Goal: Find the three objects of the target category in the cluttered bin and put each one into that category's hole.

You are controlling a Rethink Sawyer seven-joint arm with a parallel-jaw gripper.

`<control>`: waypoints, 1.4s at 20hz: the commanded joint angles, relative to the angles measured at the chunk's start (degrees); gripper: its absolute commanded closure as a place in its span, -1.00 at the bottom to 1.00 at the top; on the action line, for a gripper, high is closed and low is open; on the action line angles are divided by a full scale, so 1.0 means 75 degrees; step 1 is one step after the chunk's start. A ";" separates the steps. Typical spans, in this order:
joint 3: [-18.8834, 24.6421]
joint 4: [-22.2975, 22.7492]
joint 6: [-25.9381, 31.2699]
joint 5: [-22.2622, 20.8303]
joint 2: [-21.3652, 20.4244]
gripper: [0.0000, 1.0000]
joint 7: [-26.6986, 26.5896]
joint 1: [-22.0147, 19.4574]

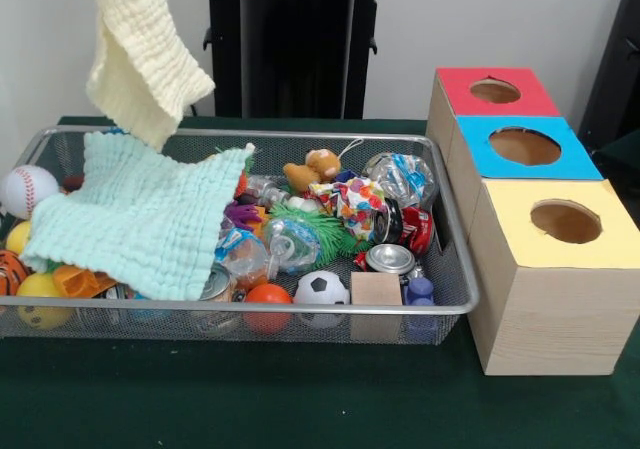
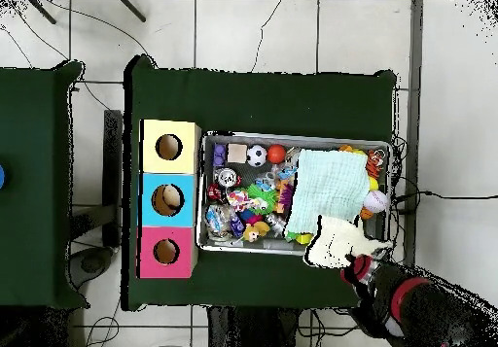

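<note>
The silver wire-mesh bin (image 1: pixel 452 231) is full of toys; it also shows in the overhead view (image 2: pixel 292 135). A pale yellow cloth (image 1: pixel 140 54) hangs in the air over the bin's left end. It hangs from my gripper (image 2: pixel 350 263), which is mostly above the front view's top edge. A crumpled clear bottle with blue-and-white print (image 1: pixel 402 177) lies at the bin's far right. Two more clear bottles (image 1: pixel 291 241) (image 1: pixel 240 255) lie mid-bin beside a mint green cloth (image 1: pixel 140 214). The blue-surround hole (image 1: pixel 524 146) is on the middle box (image 2: pixel 167 199).
Red-surround (image 1: pixel 494 91) and yellow-surround (image 1: pixel 565 221) holes flank the blue one. The bin also holds metal cans (image 1: pixel 390 259), a baseball (image 1: pixel 28 189), a small football (image 1: pixel 321 289), an orange ball (image 1: pixel 268 296), a wooden block (image 1: pixel 376 289) and plush toys. The mint cloth covers the bin's left half.
</note>
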 commanded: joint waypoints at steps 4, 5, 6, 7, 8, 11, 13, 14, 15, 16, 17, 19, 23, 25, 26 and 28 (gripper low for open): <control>0.1531 0.0065 -0.0574 -0.0997 0.0554 1.00 -0.1934 -0.0815; 0.1600 0.0056 -0.0593 -0.1076 0.0614 1.00 -0.1865 -0.0898; 0.1655 0.0034 -0.0568 -0.1151 0.0653 1.00 -0.1805 -0.0963; 0.1709 0.0011 -0.0543 -0.1227 0.0693 1.00 -0.1745 -0.1029; 0.1755 0.0000 -0.0502 -0.1274 0.0698 1.00 -0.1682 -0.1095; 0.1935 -0.0063 -0.0387 -0.1377 0.0662 1.00 -0.1554 -0.1257; 0.2145 -0.0119 -0.0504 -0.1431 0.0722 1.00 -0.1491 -0.1384; 0.2278 -0.0138 -0.0597 -0.1452 0.0765 1.00 -0.1479 -0.1460; 0.2490 -0.0114 -0.0711 -0.1398 0.0845 1.00 -0.1502 -0.1604; 0.2616 -0.0130 -0.0727 -0.1411 0.0894 1.00 -0.1476 -0.1677; 0.2741 -0.0146 -0.0743 -0.1425 0.0943 1.00 -0.1449 -0.1750; 0.2810 -0.0254 -0.0591 -0.1534 0.0871 -1.00 -0.1344 -0.1737; 0.2848 -0.0174 -0.0241 -0.1420 0.0285 -1.00 -0.0987 -0.1604; 0.2854 -0.0106 -0.0288 -0.1301 0.0185 -1.00 -0.0706 -0.1493; 0.2828 -0.0124 -0.0273 -0.1246 0.0178 -1.00 -0.0533 -0.1385; 0.2784 -0.0200 -0.0194 -0.1180 0.0116 -1.00 -0.0257 -0.1152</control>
